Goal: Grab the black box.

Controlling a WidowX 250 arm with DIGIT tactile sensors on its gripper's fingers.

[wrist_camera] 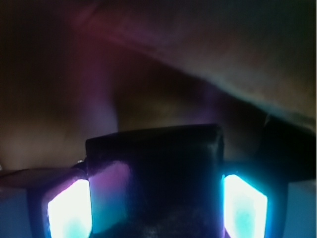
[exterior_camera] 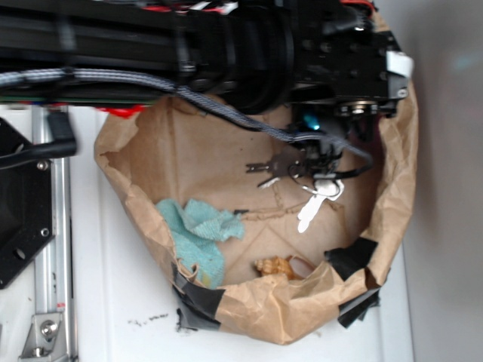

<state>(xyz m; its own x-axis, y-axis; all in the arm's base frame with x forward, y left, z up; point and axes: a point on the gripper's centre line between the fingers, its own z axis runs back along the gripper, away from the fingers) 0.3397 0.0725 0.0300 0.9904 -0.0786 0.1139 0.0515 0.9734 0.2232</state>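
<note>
On the left of the paper bowl point(exterior_camera: 249, 302) lies a teal cloth point(exterior_camera: 198, 234), and keys point(exterior_camera: 283, 170) lie nearer the middle. In the wrist view the black box point(wrist_camera: 158, 173) sits between the two glowing pads point(wrist_camera: 69, 208) of the gripper point(wrist_camera: 156, 210), which seems pressed onto its sides. I judge the grasp is made; next comes a slow, straight lift.
</note>
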